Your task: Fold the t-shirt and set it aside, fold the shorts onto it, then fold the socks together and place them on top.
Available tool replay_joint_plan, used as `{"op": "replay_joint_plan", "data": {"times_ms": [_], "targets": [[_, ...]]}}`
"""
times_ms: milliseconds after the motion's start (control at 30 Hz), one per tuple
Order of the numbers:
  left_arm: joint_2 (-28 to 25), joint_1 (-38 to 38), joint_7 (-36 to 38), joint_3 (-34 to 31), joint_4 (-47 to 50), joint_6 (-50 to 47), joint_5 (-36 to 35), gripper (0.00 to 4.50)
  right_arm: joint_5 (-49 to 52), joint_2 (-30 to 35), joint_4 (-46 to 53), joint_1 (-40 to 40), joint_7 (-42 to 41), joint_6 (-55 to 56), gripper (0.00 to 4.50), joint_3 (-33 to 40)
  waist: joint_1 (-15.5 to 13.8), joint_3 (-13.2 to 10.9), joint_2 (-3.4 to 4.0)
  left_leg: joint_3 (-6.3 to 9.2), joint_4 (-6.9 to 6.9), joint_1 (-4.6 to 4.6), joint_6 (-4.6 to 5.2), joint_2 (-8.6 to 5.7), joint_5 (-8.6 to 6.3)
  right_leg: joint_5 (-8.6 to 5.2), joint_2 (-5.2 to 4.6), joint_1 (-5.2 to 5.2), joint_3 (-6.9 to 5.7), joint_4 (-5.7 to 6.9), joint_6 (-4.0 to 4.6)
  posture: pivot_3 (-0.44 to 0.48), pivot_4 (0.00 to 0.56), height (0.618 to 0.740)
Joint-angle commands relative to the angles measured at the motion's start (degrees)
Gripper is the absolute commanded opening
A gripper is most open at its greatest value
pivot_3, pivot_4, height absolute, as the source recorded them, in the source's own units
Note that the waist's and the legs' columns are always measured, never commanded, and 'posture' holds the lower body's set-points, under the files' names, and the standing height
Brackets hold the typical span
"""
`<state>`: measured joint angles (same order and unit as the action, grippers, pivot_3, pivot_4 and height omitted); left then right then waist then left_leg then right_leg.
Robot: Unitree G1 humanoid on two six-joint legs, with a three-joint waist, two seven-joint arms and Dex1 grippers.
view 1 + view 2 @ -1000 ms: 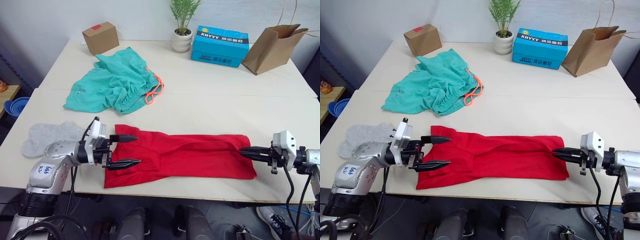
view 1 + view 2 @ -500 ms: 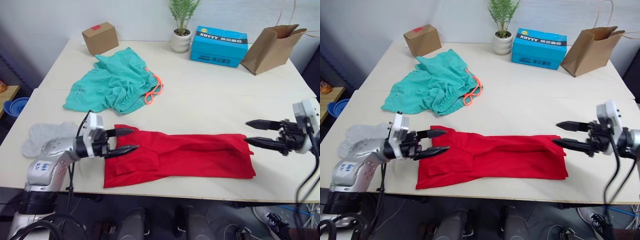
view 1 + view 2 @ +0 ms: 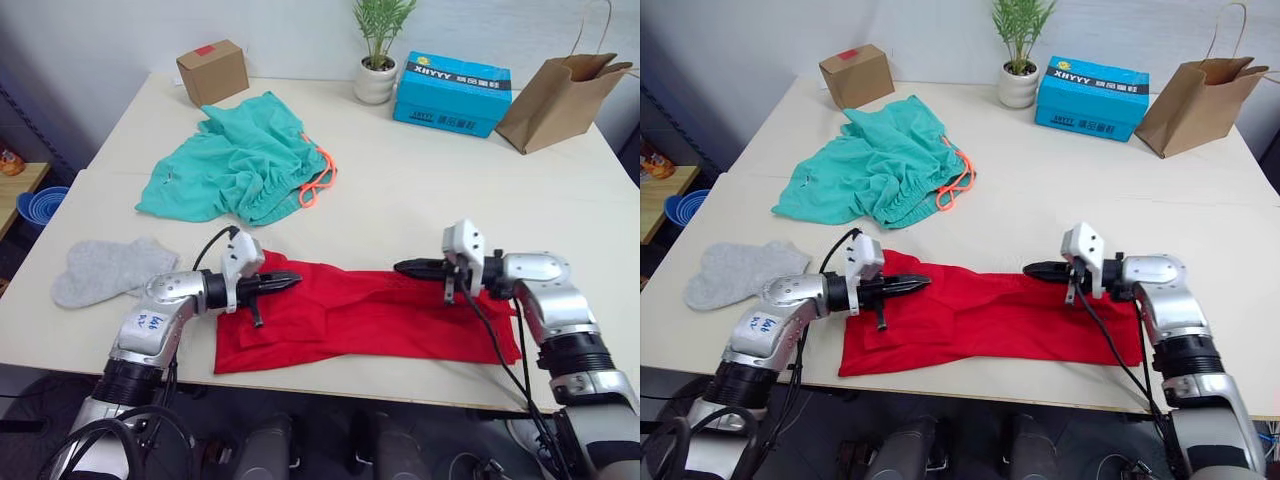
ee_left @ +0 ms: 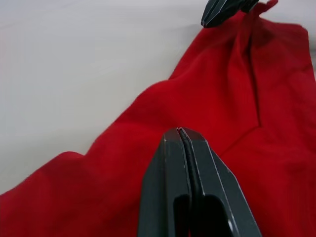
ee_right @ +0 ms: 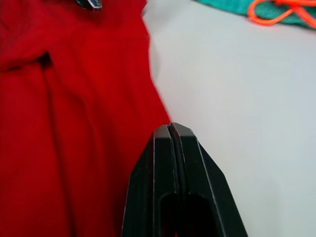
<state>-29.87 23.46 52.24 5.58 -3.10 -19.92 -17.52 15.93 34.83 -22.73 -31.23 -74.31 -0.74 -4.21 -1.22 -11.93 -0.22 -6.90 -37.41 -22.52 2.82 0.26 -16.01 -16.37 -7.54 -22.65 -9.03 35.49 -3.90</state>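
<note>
The red t-shirt (image 3: pixel 360 318) lies as a long folded strip near the table's front edge. My left gripper (image 3: pixel 296 279) is shut, its tips low over the shirt's left end by the far edge. My right gripper (image 3: pixel 398 267) is shut too, pointing left at the shirt's far edge near its middle. The wrist views show each pair of fingers (image 4: pixel 181 148) (image 5: pixel 170 148) pressed together with no cloth between them. The teal-green shorts (image 3: pixel 245 165) lie bunched at the back left, orange drawstring (image 3: pixel 318 185) showing. The grey socks (image 3: pixel 105 270) lie at the front left.
Along the back edge stand a cardboard box (image 3: pixel 212 72), a potted plant (image 3: pixel 378 78), a blue box (image 3: pixel 452 92) and a brown paper bag (image 3: pixel 560 90). A blue bowl (image 3: pixel 40 205) sits off the table's left side.
Both grippers have shut. The right arm swung in from the shirt's right end to its far edge near the middle. The left gripper reached further over the shirt's left end. The camera shifted.
</note>
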Motion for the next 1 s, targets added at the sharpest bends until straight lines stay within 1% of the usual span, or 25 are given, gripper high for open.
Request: {"op": "replay_joint_plan", "data": {"times_ms": [33,200,300,367,433,567,600,700,767,800,867,933,1000], "targets": [[1.2,-0.8,-3.0,-1.4,0.5,0.8,0.7,0.02,1.3,-0.6,0.3,2.6,-2.3,3.7,0.00,0.9,0.0,0.0,0.00,0.03,0.00,0.01,0.00,0.00,0.00,0.00,0.00,0.02,-0.02,0.00,0.00,0.000,0.150,0.740],[0.7,-3.4,-6.0,-2.7,1.9,-0.8,1.3,0.02,-1.7,0.9,-1.1,7.9,-0.9,7.7,0.00,1.3,0.1,0.0,0.00,0.03,0.02,0.11,-0.01,0.01,0.00,0.00,0.00,0.09,-0.01,0.00,0.00,0.000,0.150,0.740],[0.0,-5.2,-7.5,-5.0,2.0,-0.8,1.1,0.02,-1.0,2.6,-1.2,11.4,0.2,11.3,0.00,4.1,0.4,0.0,-0.03,0.03,0.05,0.16,-0.02,0.02,-0.01,0.00,-0.01,0.10,0.02,-0.04,0.00,0.000,0.150,0.740],[-0.4,-6.0,-7.7,-6.5,1.6,-0.6,0.5,0.02,-1.7,3.7,-3.5,12.5,2.9,14.1,0.00,6.4,0.4,0.0,-0.03,0.03,0.04,0.22,-0.05,0.02,-0.03,0.00,-0.02,0.14,0.03,-0.08,0.00,0.000,0.150,0.740],[-0.6,-6.6,-7.0,-7.8,0.9,0.8,0.0,0.02,-1.8,3.8,-6.1,12.8,6.6,16.9,0.00,9.1,0.3,0.0,-0.04,0.03,0.03,0.24,-0.30,0.02,-0.18,0.00,-0.05,0.15,0.03,-0.07,0.00,0.000,0.150,0.740],[0.6,-6.9,-6.0,-10.9,-0.4,3.5,-2.4,0.02,0.1,2.3,-9.9,12.6,14.1,17.6,0.00,14.2,0.3,0.0,-0.05,0.03,0.00,0.24,-0.35,0.02,-0.20,0.00,-0.06,0.14,0.04,-0.04,0.01,0.000,0.150,0.740],[0.2,-6.7,-6.5,-11.7,-1.2,4.5,-1.8,0.02,0.7,1.7,-9.6,12.4,15.8,16.9,0.00,15.2,0.3,0.0,-0.04,0.03,0.01,0.23,-0.36,0.02,-0.20,0.00,-0.06,0.14,0.04,-0.05,0.01,0.000,0.150,0.740],[-0.1,-5.1,-7.7,-14.1,-0.8,4.0,-2.9,0.02,5.8,-1.4,-2.9,12.7,20.0,8.9,0.00,17.6,0.7,0.0,-0.05,0.03,0.04,0.24,-0.38,0.04,-0.19,0.00,-0.04,0.12,0.04,-0.04,0.01,0.000,0.150,0.740],[0.2,-4.1,-6.7,-14.9,3.3,0.9,-6.3,0.02,10.0,-3.7,7.0,13.6,21.8,1.2,0.00,16.6,1.1,0.0,-0.04,0.04,0.05,0.18,-0.38,0.09,-0.15,-0.01,-0.02,0.05,0.04,0.01,0.02,0.000,0.150,0.740],[0.4,-3.8,-6.4,-14.6,5.4,-1.3,-7.9,0.02,11.4,-4.7,12.1,14.0,22.2,-2.1,0.00,15.0,1.3,0.0,-0.04,0.05,0.06,0.18,-0.35,0.10,-0.14,-0.01,-0.02,0.05,0.04,0.02,0.03,0.000,0.150,0.740],[0.6,-3.7,-6.0,-12.6,8.0,-3.9,-8.5,0.02,12.6,-6.6,19.5,14.9,23.0,-7.4,0.00,11.5,1.4,0.0,-0.03,0.06,0.08,0.19,-0.37,0.11,-0.14,-0.01,-0.01,0.05,0.05,0.02,0.03,0.000,0.150,0.740],[1.4,-3.6,-6.8,-10.6,8.7,-4.5,-7.4,0.02,11.6,-8.7,23.8,15.4,25.2,-10.8,0.00,8.2,1.4,0.0,-0.02,0.06,0.11,0.21,-0.42,0.11,-0.17,-0.01,-0.01,0.06,0.06,0.02,0.03,0.000,0.150,0.740],[2.9,-4.0,-8.5,-8.6,8.1,-4.1,-5.7,0.02,7.4,-11.2,26.3,16.1,28.3,-11.2,0.00,3.5,1.3,0.0,-0.03,0.06,0.15,0.22,-0.43,0.10,-0.18,-0.01,0.01,0.07,0.05,0.04,0.03,0.000,0.150,0.740]]}}
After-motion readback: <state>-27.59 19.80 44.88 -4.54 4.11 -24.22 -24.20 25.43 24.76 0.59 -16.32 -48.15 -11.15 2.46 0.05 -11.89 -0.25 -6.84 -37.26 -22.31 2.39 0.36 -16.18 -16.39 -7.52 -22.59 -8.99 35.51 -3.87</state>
